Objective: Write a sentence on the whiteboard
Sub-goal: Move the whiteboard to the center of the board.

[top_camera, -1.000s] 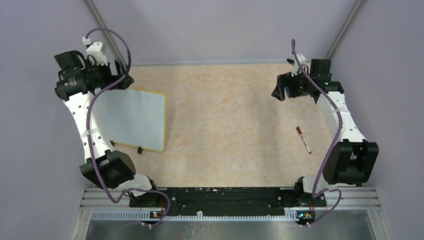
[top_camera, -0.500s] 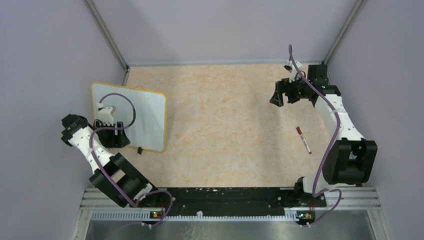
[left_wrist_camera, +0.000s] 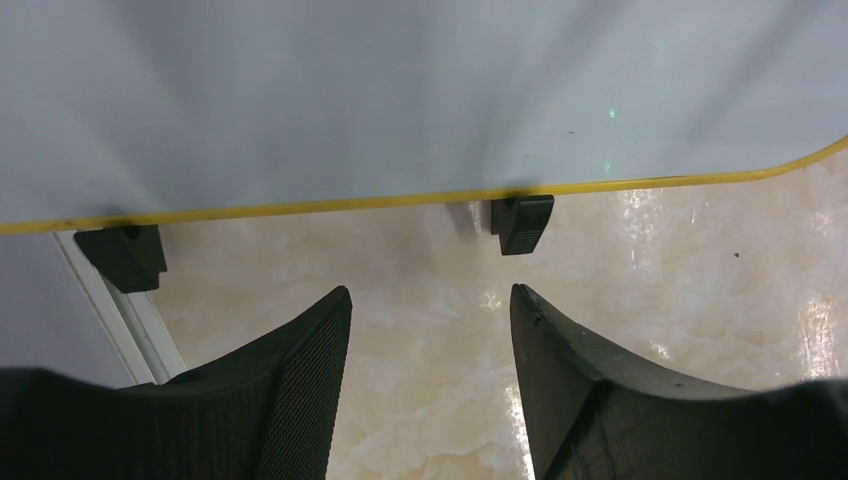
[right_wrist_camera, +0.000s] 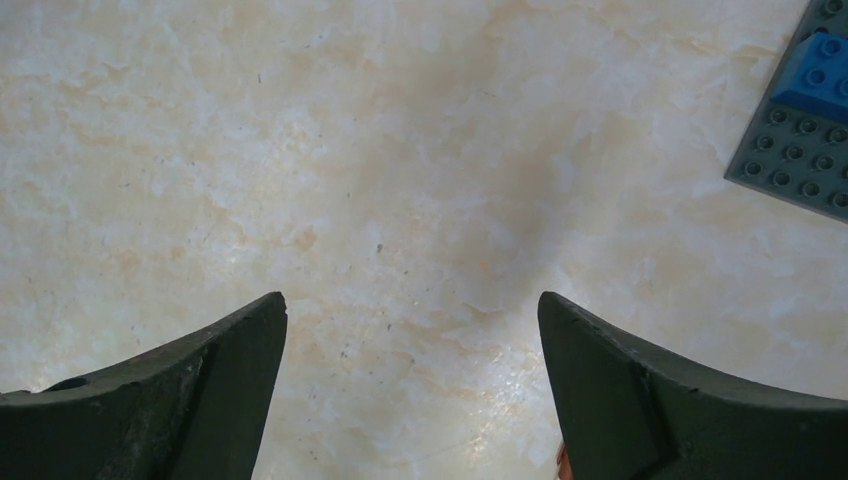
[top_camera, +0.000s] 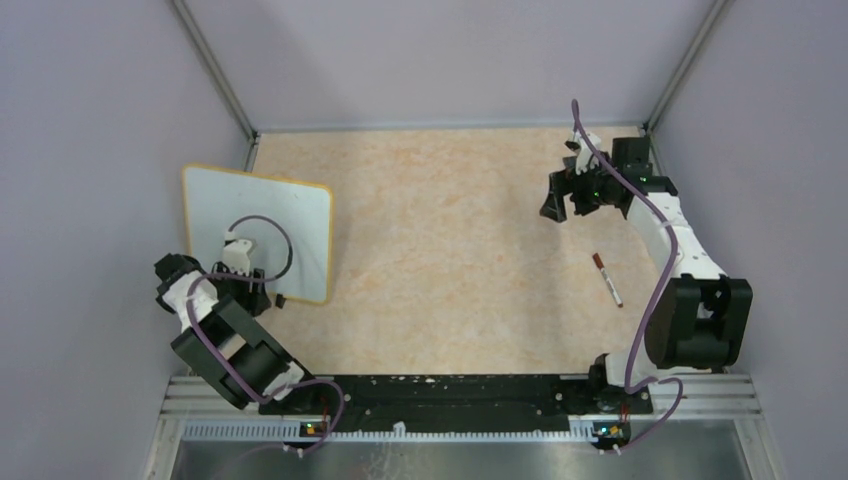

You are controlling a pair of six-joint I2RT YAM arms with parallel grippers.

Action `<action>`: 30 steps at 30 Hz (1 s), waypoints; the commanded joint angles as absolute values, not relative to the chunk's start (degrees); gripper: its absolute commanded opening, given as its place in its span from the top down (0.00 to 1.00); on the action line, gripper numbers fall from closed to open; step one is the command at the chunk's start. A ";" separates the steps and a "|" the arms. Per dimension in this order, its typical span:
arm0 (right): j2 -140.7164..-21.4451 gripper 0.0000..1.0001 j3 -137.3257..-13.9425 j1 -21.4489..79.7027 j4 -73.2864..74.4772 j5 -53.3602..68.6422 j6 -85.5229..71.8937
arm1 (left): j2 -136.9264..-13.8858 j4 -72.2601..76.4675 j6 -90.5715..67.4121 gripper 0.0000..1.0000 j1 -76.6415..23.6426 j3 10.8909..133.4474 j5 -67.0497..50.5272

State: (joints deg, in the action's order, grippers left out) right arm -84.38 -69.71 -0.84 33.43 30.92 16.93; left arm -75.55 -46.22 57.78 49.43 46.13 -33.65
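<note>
The whiteboard (top_camera: 290,220) lies at the table's left, white with a yellow-orange rim. Its face is plain white where it shows, and no sentence is written yet. My left gripper (top_camera: 255,288) sits low at the board's near edge. In the left wrist view the whiteboard (left_wrist_camera: 400,90) fills the top, with its two black clip feet (left_wrist_camera: 520,222) under the rim. There my left gripper (left_wrist_camera: 430,292) is open just short of that rim, with only table between the fingers. My right gripper (top_camera: 556,196) hovers at the far right, and in its own view the right gripper (right_wrist_camera: 412,297) is wide open over bare table.
A marker (top_camera: 606,279) with a reddish cap lies on the table near the right arm. A grey studded plate with a blue brick (right_wrist_camera: 800,120) shows at the right wrist view's upper right. Purple walls close in on three sides.
My left arm has swung from the board's far-left corner back to its near edge, uncovering the board, and its jaws have narrowed. The right gripper has shifted slightly.
</note>
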 commanded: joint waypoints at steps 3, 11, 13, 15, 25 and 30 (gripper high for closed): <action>-83.75 0.08 -69.36 -0.35 31.79 30.83 17.49 | -75.65 -38.30 56.92 0.36 46.56 43.04 -36.98; -83.64 0.08 -67.97 -0.33 30.72 30.10 17.49 | -75.90 -32.75 51.75 0.43 40.69 40.73 -37.03; -83.67 0.08 -67.55 -0.35 30.62 29.94 17.49 | -75.75 -32.09 51.18 0.47 38.51 40.33 -37.22; -83.65 0.08 -67.29 -0.35 30.75 29.88 17.70 | -75.32 -31.36 50.35 0.48 36.66 39.86 -37.34; -84.01 0.08 -66.75 -0.35 30.42 29.27 18.37 | -75.49 -27.07 42.19 0.47 24.90 39.22 -36.04; -84.06 0.08 -66.55 -0.35 30.32 29.09 18.37 | -76.92 -25.22 38.51 0.46 17.30 40.02 -33.43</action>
State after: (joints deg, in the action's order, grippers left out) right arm -84.38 -66.89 -0.84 32.18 29.19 17.43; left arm -75.68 -29.69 42.63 22.17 39.83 -33.52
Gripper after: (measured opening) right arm 0.922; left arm 0.535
